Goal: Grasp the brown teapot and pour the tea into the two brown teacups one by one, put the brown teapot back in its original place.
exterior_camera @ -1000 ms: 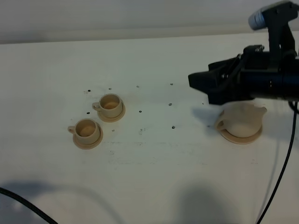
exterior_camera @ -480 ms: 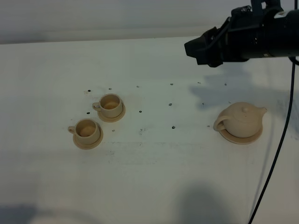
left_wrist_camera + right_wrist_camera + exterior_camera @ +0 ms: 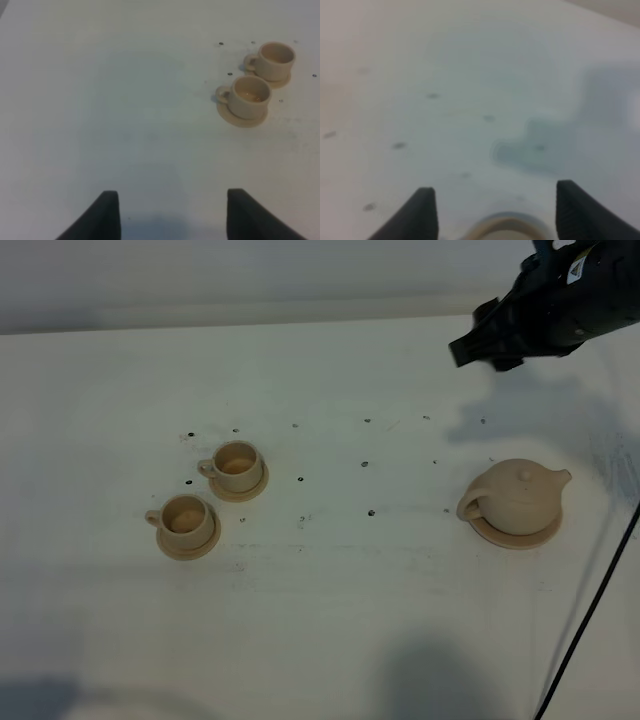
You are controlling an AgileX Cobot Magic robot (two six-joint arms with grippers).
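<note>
Both the left gripper (image 3: 172, 192) and right gripper (image 3: 495, 192) are hanging jaws apart, empty, while you are facing a stiff, probably slick, breakable teapot (image 3: 518, 498), best pinched at its loop handle (image 3: 469, 507).

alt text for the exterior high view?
A brown teapot sits on its saucer at the right of a white table; a near teacup and a far teacup, each on a saucer, stand at left. The right gripper, empty, hovers beyond the teapot.

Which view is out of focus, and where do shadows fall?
Right wrist view: blurred throughout, specks on the table smeared. Left wrist view: sharp on the two teacups. Exterior high view: a soft grey shadow lies on the table beyond the teapot.
</note>
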